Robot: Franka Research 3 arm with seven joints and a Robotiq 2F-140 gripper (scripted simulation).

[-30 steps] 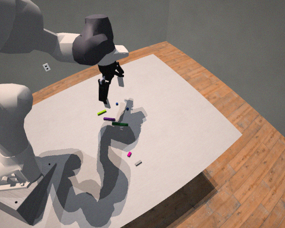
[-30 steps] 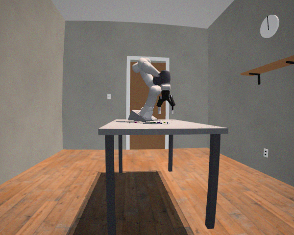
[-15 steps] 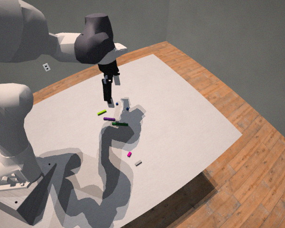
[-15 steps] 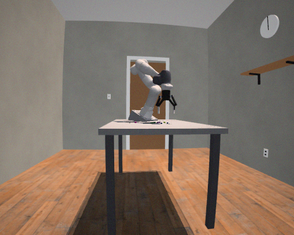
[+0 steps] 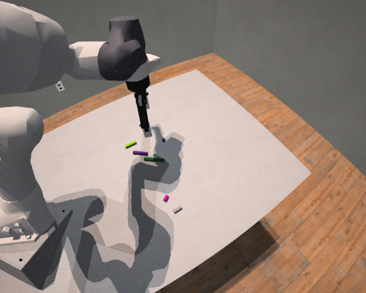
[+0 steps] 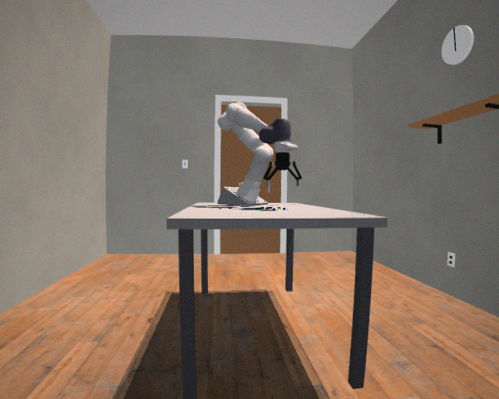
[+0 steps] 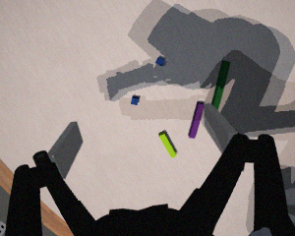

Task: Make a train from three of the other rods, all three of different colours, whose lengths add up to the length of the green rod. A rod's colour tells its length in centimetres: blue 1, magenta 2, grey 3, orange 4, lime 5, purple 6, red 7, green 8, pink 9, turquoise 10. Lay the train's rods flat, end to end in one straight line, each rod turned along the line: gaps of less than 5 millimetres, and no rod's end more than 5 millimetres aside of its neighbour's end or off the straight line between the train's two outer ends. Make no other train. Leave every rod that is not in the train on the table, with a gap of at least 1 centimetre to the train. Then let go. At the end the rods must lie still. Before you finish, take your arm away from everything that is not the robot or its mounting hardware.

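My gripper (image 5: 144, 127) is open and empty, hanging above the table just behind the rod cluster; it also shows in the exterior view (image 6: 283, 184) and the wrist view (image 7: 147, 157). The green rod (image 5: 154, 159) lies flat in the arm's shadow. The purple rod (image 5: 140, 152) and the lime rod (image 5: 130, 144) lie close beside it, apart from each other. A blue cube (image 5: 163, 139) sits right of the gripper. The wrist view shows two blue cubes (image 7: 161, 61) (image 7: 135, 100), the lime rod (image 7: 167, 144), the purple rod (image 7: 197, 120) and the green rod (image 7: 220, 83). The magenta rod (image 5: 166, 198) and the grey rod (image 5: 177, 209) lie nearer the front.
The robot base (image 5: 13, 233) stands at the middle of the table's left end. The white table top (image 5: 183, 151) ends over a wooden floor on the right and far sides. In the exterior view the rods (image 6: 263, 209) are tiny specks on the table.
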